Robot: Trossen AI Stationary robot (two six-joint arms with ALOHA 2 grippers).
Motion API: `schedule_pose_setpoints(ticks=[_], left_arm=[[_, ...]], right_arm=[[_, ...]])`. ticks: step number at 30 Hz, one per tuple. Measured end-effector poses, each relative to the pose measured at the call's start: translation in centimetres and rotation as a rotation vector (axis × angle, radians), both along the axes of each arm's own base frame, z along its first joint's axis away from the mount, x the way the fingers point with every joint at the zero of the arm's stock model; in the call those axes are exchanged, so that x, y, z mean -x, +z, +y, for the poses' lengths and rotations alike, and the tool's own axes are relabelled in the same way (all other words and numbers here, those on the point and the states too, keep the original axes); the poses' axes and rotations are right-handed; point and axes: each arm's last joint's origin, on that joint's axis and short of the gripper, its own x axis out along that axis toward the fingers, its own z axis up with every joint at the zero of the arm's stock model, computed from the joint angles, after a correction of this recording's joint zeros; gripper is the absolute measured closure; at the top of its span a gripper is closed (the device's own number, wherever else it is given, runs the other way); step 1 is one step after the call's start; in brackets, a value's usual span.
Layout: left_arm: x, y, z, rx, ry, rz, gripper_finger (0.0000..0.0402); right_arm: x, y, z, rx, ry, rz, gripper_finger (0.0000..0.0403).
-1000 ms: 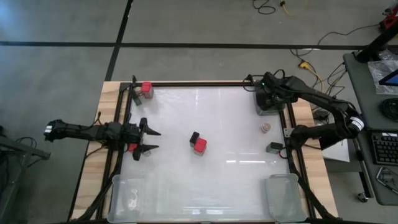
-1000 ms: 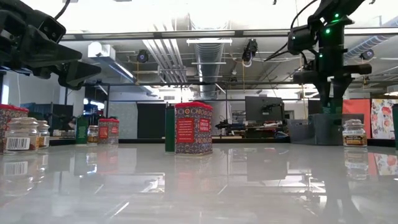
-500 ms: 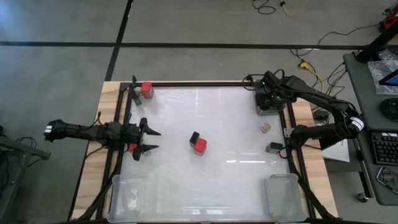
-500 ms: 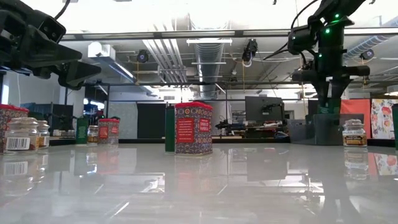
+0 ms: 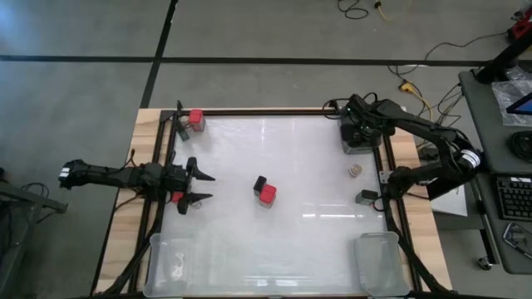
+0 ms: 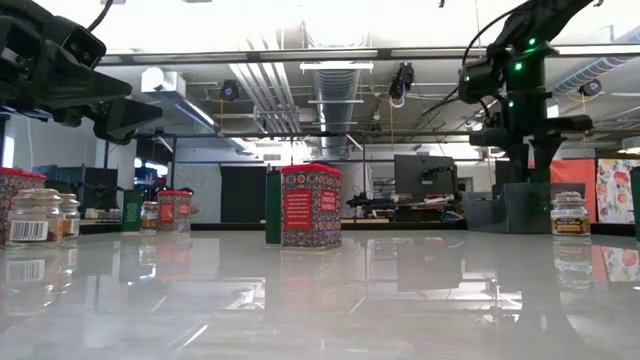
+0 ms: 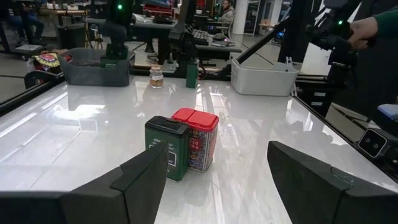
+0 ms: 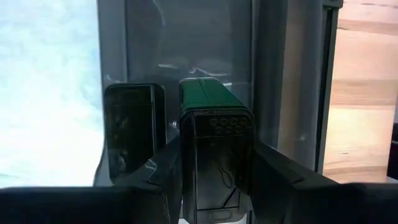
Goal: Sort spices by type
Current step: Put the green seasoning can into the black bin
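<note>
Right gripper (image 8: 214, 180) clamped on a dark green tin (image 8: 216, 146) over the far-right bin (image 5: 362, 143), left gripper (image 5: 199, 188) spread wide at the left edge

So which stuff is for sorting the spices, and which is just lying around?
Job: red-topped tin, dark tin beside it, round jar, green tin in the right hand, grey bin.
Lying about: keyboard, floor cables.

You see a glossy white table (image 5: 307, 166) mirroring the spices, bare wood along its edges, clear plastic bins (image 5: 378, 264), and a shiny dark green tin (image 8: 214, 149).
</note>
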Motion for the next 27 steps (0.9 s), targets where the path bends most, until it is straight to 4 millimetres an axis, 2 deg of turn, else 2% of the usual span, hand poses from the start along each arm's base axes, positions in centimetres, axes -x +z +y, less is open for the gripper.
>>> schedule_pose_setpoints(ticks=[5,14,21,27], left_arm=[[0.0,0.0,0.0,0.000,0.000,0.000,0.0143],[0.0,0.0,0.0,0.000,0.000,0.000,0.0143],[0.0,0.0,0.0,0.000,0.000,0.000,0.0143],[0.0,0.0,0.0,0.000,-0.001,0.000,0.0143]], right_arm=[[-0.1,-1.0,-0.6,-0.046,0.006,0.031,0.0258],[-0.3,-1.7,-1.0,-0.087,0.003,0.033,0.0266],[-0.3,-1.8,-1.0,-0.093,-0.002,0.035,0.0252],[-0.3,-1.6,-1.0,-0.087,-0.007,0.029,0.0261]])
